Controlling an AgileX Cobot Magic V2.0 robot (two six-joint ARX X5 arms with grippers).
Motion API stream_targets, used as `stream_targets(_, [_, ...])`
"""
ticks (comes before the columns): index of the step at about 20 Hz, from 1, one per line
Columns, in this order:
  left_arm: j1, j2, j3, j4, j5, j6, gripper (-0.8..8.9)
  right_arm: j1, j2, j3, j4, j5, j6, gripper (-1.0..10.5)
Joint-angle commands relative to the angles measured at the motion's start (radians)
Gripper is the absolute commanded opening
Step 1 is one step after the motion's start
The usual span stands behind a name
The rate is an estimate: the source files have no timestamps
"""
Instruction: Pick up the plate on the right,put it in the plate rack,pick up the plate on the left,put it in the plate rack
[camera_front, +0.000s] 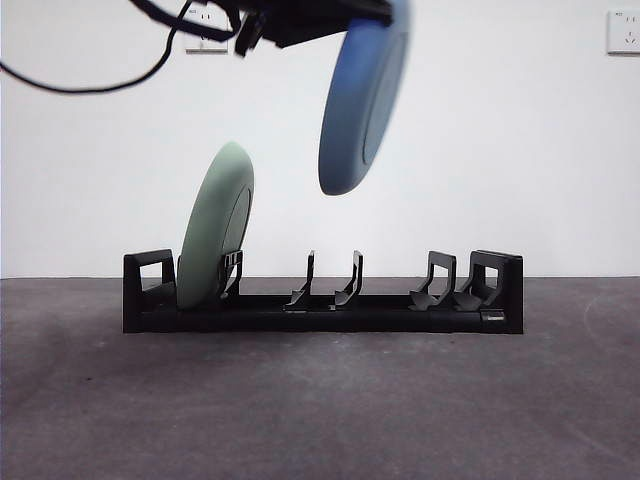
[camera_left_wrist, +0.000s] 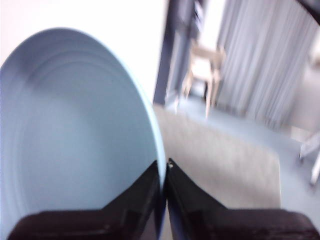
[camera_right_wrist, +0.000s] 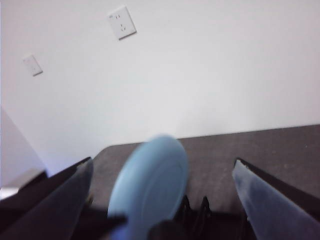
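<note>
A: Nearest first. What is the left tool (camera_left_wrist: 164, 167) doing?
B: Its two black jaws are pinched on the rim of the blue plate (camera_left_wrist: 75, 135), and the plate's hollow face fills the left half of the wrist view just beyond the jaws.
A: And from the front?
B: The blue plate (camera_front: 362, 100) hangs in the air, tilted, held from above by the dark arm at the top edge. It is well clear of the tabletop (camera_front: 320, 400).
A: What sits under the tool?
B: The plate rack (camera_front: 320, 305), long, low and black, lying across the tabletop. The held plate is above the free prongs around the rack's middle, touching none of them.
A: Anything in the rack?
B: A green plate (camera_front: 215, 225) stands on edge, leaning in the prongs at one end.
A: The right tool (camera_right_wrist: 160, 200)?
B: Jaws spread wide, gripping nothing. Beyond them it sees the blue plate (camera_right_wrist: 150, 187), and behind that the white wall (camera_right_wrist: 200, 65).
</note>
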Motion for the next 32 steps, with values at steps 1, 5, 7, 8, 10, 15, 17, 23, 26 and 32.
stream_targets(1, [0.051,0.063,0.006,0.159,0.02,-0.266,-0.09,0.0,0.007,-0.001,-0.026,0.006,-0.016,4.7])
stream_targets(5, [0.096,0.151,0.072,0.225,0.021,-0.365,-0.09,0.0,0.027,-0.001,-0.051,0.005,-0.018,4.7])
stream_targets(7, [0.105,0.182,0.119,0.216,0.022,-0.369,-0.09,0.0,0.037,-0.001,-0.061,0.003,-0.018,4.7])
stream_targets(8, [0.107,0.196,0.142,0.204,0.022,-0.369,-0.09,0.0,0.042,-0.001,-0.064,0.003,-0.018,4.7])
stream_targets(10, [0.108,0.222,0.194,0.164,0.016,-0.368,-0.09,0.0,0.052,-0.001,-0.068,0.003,-0.018,4.7])
stream_targets(15, [0.109,0.262,0.275,0.043,-0.038,-0.364,-0.09,0.0,0.065,-0.001,-0.069,0.003,-0.024,4.7])
stream_targets(17, [0.109,0.268,0.276,0.031,-0.064,-0.36,-0.09,0.0,0.066,-0.001,-0.07,0.003,-0.028,4.7])
stream_targets(23, [0.121,0.306,0.276,0.022,-0.063,-0.361,-0.09,0.0,0.068,-0.001,-0.071,0.004,-0.042,4.7])
stream_targets(26, [0.122,0.325,0.276,0.007,-0.064,-0.361,-0.09,0.0,0.068,-0.001,-0.071,0.004,-0.043,4.7])
stream_targets(32, [0.122,0.341,0.276,-0.023,-0.068,-0.337,-0.09,0.0,0.074,-0.001,-0.071,0.004,-0.046,4.7])
